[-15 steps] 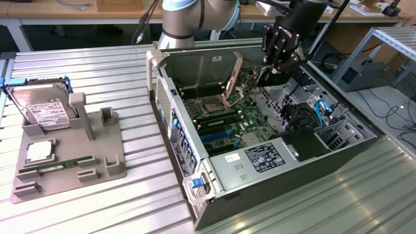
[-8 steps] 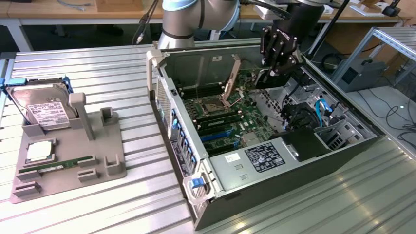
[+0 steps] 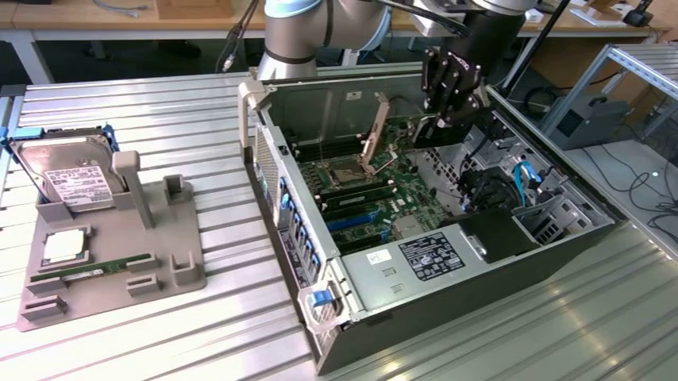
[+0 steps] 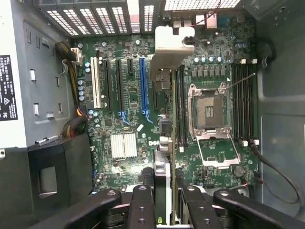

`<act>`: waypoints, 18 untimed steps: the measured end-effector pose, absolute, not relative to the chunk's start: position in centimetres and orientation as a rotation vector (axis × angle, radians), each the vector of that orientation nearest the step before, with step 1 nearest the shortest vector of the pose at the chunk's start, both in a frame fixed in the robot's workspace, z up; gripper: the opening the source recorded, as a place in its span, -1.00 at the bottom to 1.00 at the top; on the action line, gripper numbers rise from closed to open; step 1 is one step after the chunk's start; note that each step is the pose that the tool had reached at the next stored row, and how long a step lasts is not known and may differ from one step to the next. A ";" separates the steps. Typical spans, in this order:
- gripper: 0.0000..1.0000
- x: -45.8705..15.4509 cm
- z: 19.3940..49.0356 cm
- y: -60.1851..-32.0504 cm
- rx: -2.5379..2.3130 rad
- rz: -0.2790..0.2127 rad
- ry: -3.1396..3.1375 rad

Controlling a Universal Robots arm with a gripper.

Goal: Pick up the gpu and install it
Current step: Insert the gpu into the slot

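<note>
My gripper (image 3: 453, 107) hangs inside the open computer case (image 3: 317, 317), above the motherboard (image 3: 366, 186). Its fingers are shut on the gpu (image 3: 437, 133), a dark card that points down towards the board. In the wrist view the gpu (image 4: 164, 176) appears edge-on between the two black fingers (image 4: 142, 205) of the gripper (image 4: 165, 207). The card's silver end bracket (image 4: 174, 47) is still short of the rear slot openings of the case. The card hovers between the long blue expansion slot (image 4: 143, 86) and the empty CPU socket (image 4: 209, 109), not seated in any slot.
A grey holder (image 3: 159, 238) on the exterior view's left carries a hard drive (image 3: 69, 175), a CPU (image 3: 63, 246) and a green RAM stick (image 3: 90, 270). The power supply (image 3: 424, 258) and a black drive cage (image 3: 498, 234) fill the case's near end. The ribbed metal table (image 3: 159, 119) surrounds everything.
</note>
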State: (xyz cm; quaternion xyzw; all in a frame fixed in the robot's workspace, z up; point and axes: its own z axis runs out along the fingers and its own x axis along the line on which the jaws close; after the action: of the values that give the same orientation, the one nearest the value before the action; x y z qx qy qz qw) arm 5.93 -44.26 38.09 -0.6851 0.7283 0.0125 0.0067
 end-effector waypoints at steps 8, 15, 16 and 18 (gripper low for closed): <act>-0.46 5.5 37.5 -44.6 -2.143 0.039 2.278; -0.46 5.3 37.1 -44.7 -2.143 0.039 2.278; -0.46 5.2 37.0 -44.8 -2.143 0.039 2.278; -0.46 5.1 36.9 -44.8 -2.143 0.039 2.278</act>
State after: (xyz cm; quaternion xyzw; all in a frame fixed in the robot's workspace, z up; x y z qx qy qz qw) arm 5.14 -44.79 36.91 -0.6852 0.7282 0.0125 0.0067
